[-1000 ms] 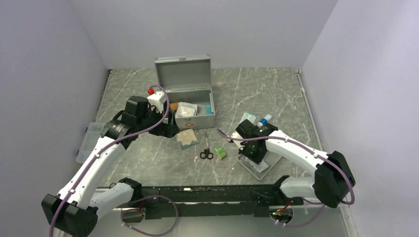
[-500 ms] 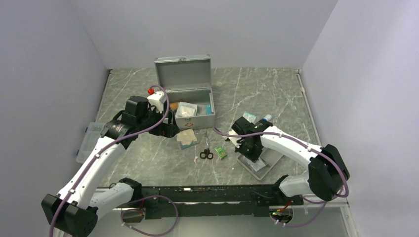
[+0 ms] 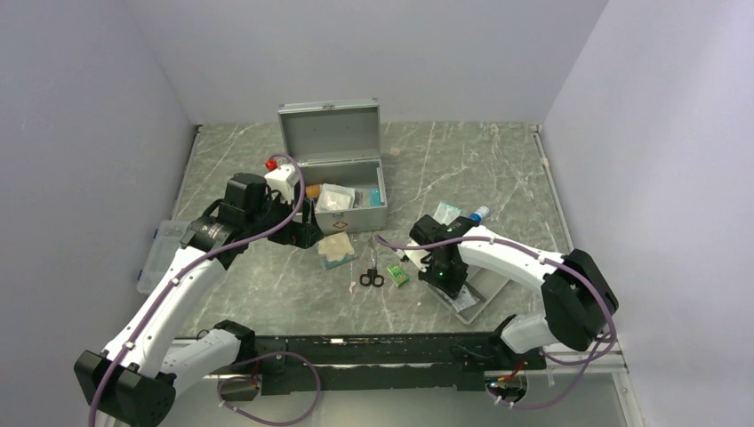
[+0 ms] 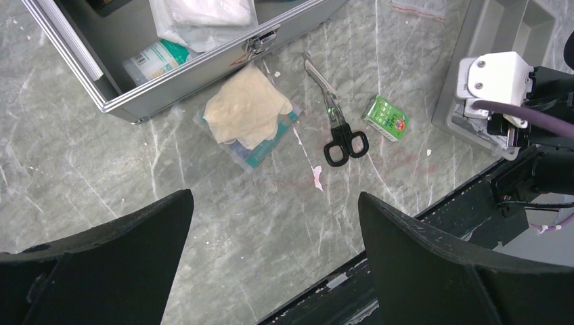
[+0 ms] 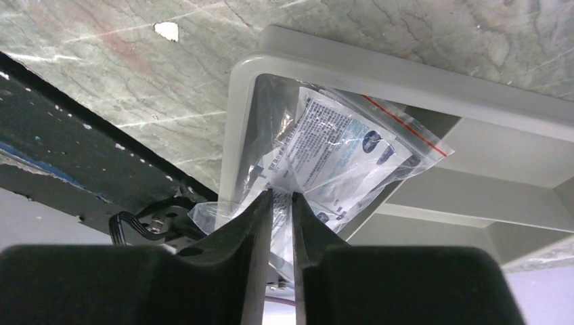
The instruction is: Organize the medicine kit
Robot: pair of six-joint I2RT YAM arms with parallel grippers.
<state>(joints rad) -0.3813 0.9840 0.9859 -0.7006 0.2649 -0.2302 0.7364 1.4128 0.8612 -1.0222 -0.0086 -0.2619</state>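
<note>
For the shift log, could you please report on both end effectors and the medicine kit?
Left end effector open. Right end effector slightly open over zip bag at grey tray. Medicine kit lid open, partly loaded. Scissors, gloves, green box outside it.

The medicine kit (image 3: 330, 135), upper centre, looks like dull brushed metal, on a smooth, veined stone-look table (image 3: 480, 169). The clear pouch (image 5: 338, 145) is glossy, crinkled plastic. The grey tray (image 5: 406, 74) looks matt.
</note>
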